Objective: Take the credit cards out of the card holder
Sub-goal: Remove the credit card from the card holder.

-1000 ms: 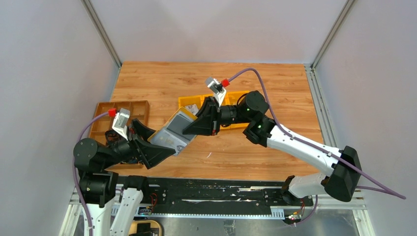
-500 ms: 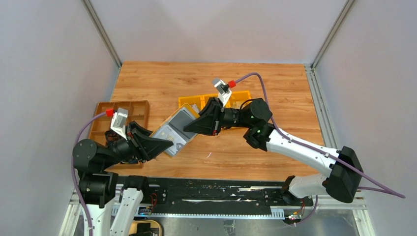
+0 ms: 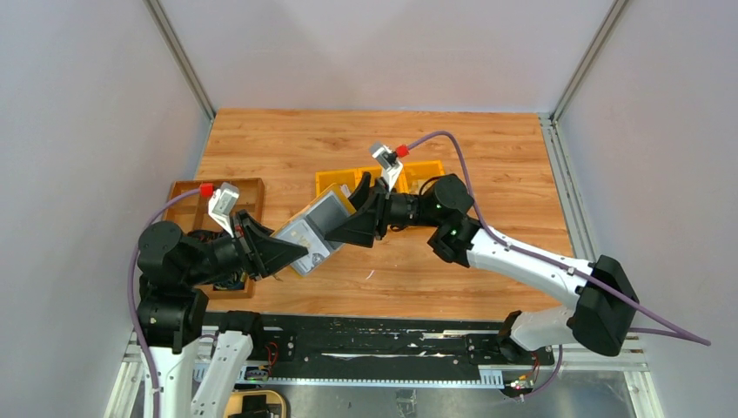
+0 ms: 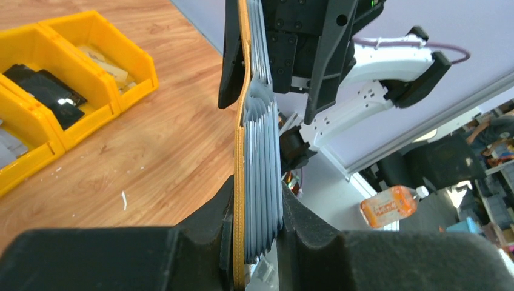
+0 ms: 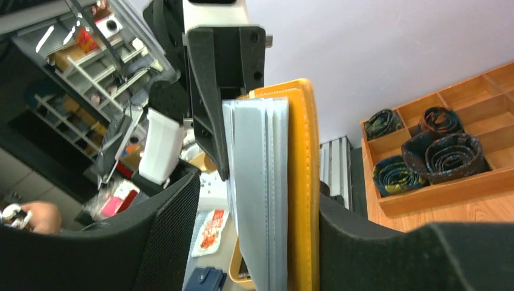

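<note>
The mustard-yellow card holder [image 3: 315, 225] hangs in the air between both arms, opened so its grey pockets face up. In the left wrist view it stands edge-on [image 4: 260, 151], and my left gripper [image 4: 257, 236] is shut on its near end, pressing cover and pockets together. In the top view that gripper [image 3: 291, 248] sits at the holder's lower left end. My right gripper [image 5: 259, 203] straddles the other end [image 5: 285, 182], open: one finger [image 5: 176, 230] stands apart from the grey pockets, the other lies against the yellow cover. I can make out a white printed card among the pockets.
Yellow plastic bins [image 3: 409, 174] stand behind the right gripper, with dark flat items inside [image 4: 60, 91]. A brown compartment tray [image 3: 187, 196] lies at the table's left, holding rolled dark fabric [image 5: 448, 151]. Bare wooden table [image 3: 418, 279] lies below the held card holder.
My left gripper closed on the card holder's lower end and its arm shifted right. The right gripper's jaws, shut on the holder before, have opened.
</note>
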`<state>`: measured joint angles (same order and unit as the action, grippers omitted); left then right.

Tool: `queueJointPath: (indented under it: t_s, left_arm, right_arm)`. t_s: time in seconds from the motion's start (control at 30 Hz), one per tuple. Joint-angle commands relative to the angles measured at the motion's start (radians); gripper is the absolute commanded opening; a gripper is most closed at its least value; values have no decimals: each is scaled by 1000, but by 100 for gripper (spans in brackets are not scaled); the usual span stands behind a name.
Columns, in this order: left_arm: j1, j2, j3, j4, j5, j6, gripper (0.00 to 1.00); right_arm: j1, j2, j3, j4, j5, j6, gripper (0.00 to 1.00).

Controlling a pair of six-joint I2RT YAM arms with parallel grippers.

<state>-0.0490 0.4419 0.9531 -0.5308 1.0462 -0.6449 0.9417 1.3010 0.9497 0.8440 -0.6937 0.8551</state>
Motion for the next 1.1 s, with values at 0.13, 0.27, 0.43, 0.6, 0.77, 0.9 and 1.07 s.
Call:
queueJointPath:
  t_s: [0.13,0.27,0.43,0.6,0.77,0.9,1.07]
  left_arm:
    - [-2,132,176,-370,48,332,18]
    - [-2,147,202,-412,26,388,18]
    - [-2,156,178,-440,-12,422,46]
    - [-3,143,140,-425,29,392,75]
    - [-2,78,98,-267,42,267,75]
    - [-2,12,48,-103,15,121,67]
    - [-2,11,63,-116,-37,146,56]
  right_arm:
    - [-9,51,160,-209,-233,-115,43]
    - [-9,57,172,-221,-266,-108,16]
    - [-9,43,161,-193,-240,-98,0]
    - [-9,36,116,-76,-190,-23,0]
    - [-7,20,90,-38,-141,-11,0]
    - [0,13,76,-22,-121,-1,0]
    - [28,3,63,-18,-116,-10,0]
